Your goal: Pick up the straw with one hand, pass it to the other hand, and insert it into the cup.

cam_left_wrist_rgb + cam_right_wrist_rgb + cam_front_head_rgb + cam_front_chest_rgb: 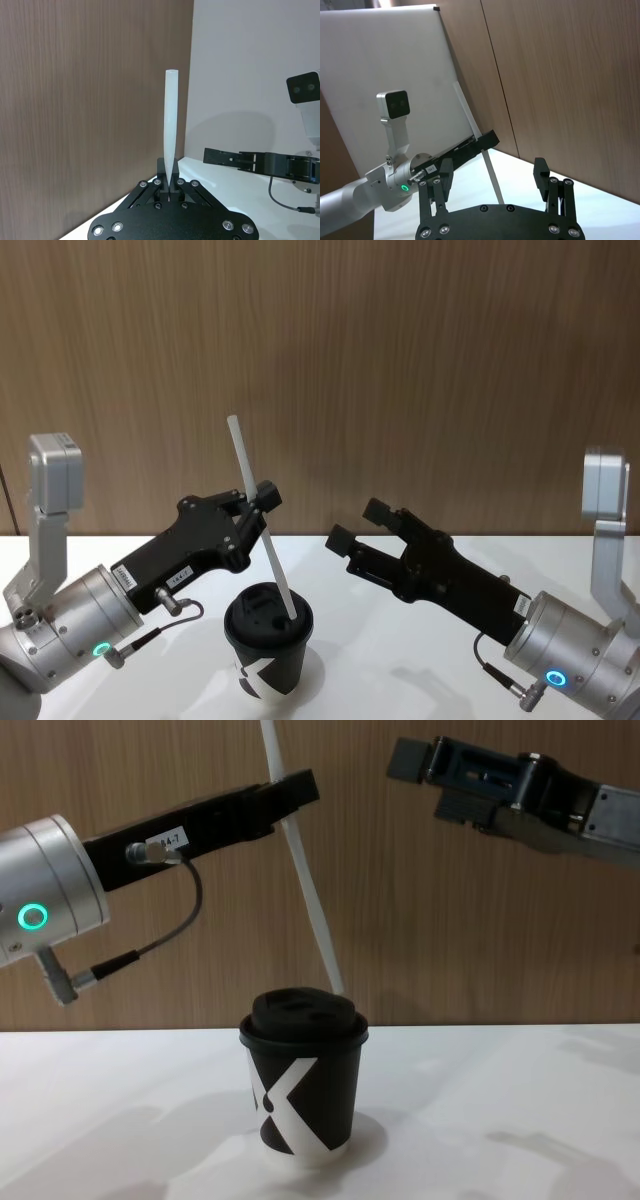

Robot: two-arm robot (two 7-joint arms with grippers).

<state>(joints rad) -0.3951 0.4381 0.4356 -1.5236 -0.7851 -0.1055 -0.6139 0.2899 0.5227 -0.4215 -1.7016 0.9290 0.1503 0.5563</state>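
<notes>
White and thin, the straight plain straw [258, 523] is pinched between the fingers of the left claw [262, 502], a black long-fingered claw with a small white label on a silver cylindrical wrist with a glowing green ring. In the head view this claw reaches in from eight o'clock and clamps the straw about midway along its length; the straw tilts, its upper end toward eleven o'clock and its lower end down at the lid of the black paper cup [268, 660] with a large white X-like mark and a black domed plastic lid. Whether the tip is already inside the lid opening or only touching it I cannot tell; in the chest view the lower end disappears just behind the lid's rim [304, 1016]. The cup stands upright on the white bench [400, 680], near the six o'clock edge of the head view. The right claw [360, 525], black on a long dark housing, hangs in the air at four o'clock from the straw, well apart from it, its fingers spread open and holding nothing. In the right wrist view its two fingers [540, 172] stand wide apart, with the left claw and the straw farther off between them.
</notes>
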